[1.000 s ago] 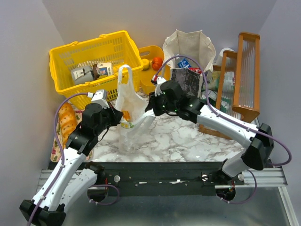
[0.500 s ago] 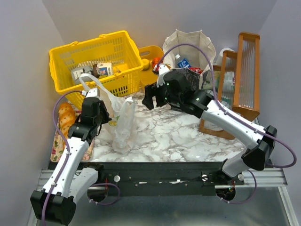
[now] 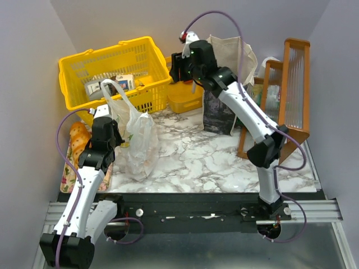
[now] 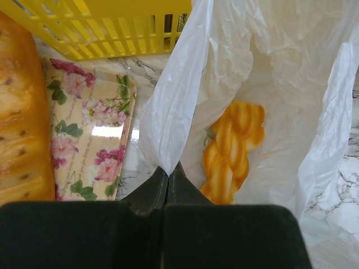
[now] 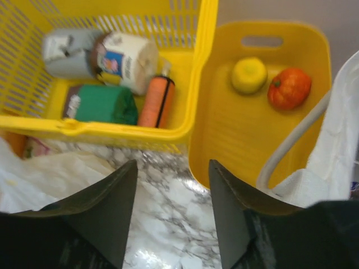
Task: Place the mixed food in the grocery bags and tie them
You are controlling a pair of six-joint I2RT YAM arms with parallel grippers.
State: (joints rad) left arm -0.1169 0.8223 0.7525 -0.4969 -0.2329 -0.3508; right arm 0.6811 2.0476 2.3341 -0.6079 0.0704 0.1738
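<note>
The thin white plastic bag (image 3: 139, 143) stands at the table's left, its loop handles up. My left gripper (image 3: 112, 133) is shut on a fold of the bag's rim (image 4: 167, 162); a yellow-orange braided bread lies inside the bag. My right gripper (image 3: 177, 72) is open and empty, raised over the small yellow basket (image 5: 263, 140). An orange (image 5: 289, 88) and a yellow-green fruit (image 5: 249, 74) lie in that basket. The beige canvas tote (image 3: 227, 59) stands to the right of it; its handle (image 5: 289, 143) shows in the right wrist view.
The big yellow basket (image 3: 112, 61) at back left holds a grey carton (image 5: 64, 50), a white tub (image 5: 132, 53), a green packet (image 5: 101, 103) and an orange tube (image 5: 156, 101). Bread loaves (image 4: 19, 112) lie on a floral tray (image 4: 92, 134) at left. A wooden rack (image 3: 289, 89) stands at right.
My right arm has risen from the bag at the table's middle and swung back over the small yellow basket. My left gripper has pulled the plastic bag left, and the bag now stands fuller.
</note>
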